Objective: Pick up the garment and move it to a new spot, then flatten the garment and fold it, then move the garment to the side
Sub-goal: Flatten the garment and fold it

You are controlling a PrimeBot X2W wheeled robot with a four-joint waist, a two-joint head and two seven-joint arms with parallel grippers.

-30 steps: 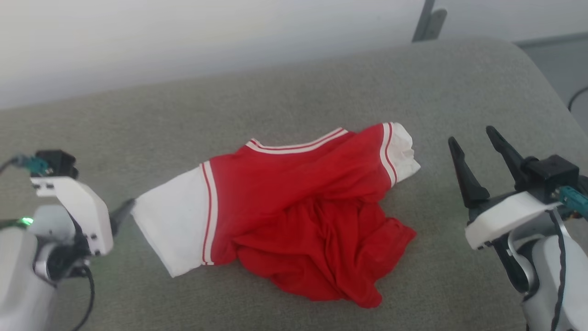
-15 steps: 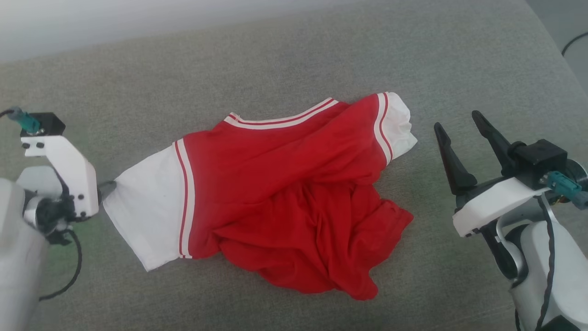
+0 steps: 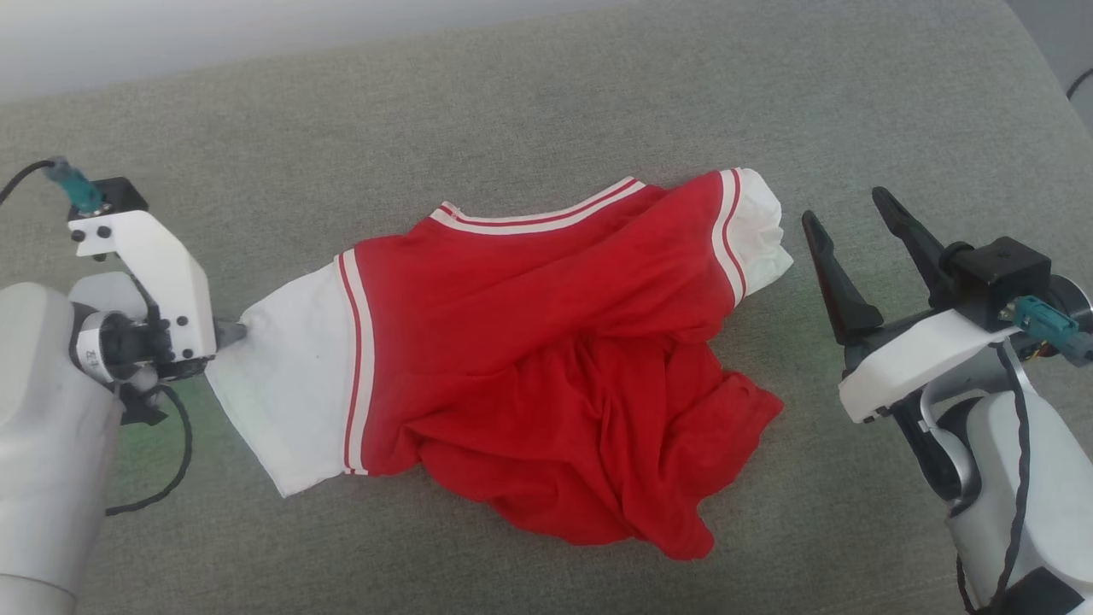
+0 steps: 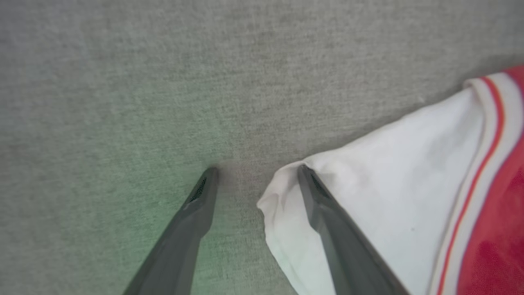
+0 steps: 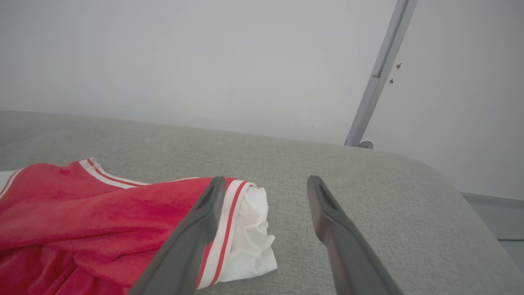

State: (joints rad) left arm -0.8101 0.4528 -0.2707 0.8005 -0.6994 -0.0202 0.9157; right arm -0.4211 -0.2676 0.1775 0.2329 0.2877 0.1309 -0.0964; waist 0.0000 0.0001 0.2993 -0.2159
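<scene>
The garment, a red jersey with white sleeves and red-and-white striped trim, lies crumpled on a grey upholstered surface. My left gripper is at the end of the left white sleeve. In the left wrist view it is open: one finger rests on the sleeve, the other on bare fabric, with the sleeve's corner between them. My right gripper stands open just right of the other sleeve, holding nothing. In the right wrist view it hovers above that sleeve.
The grey surface curves down at its right end, with floor beyond and a dark cable. A pale wall runs behind, with a grey metal post against it.
The head camera has tilted down and the whole picture has shifted. My left gripper has kept to the left sleeve's end, edging toward its far corner. The garment's shape and my right gripper's opening look unchanged.
</scene>
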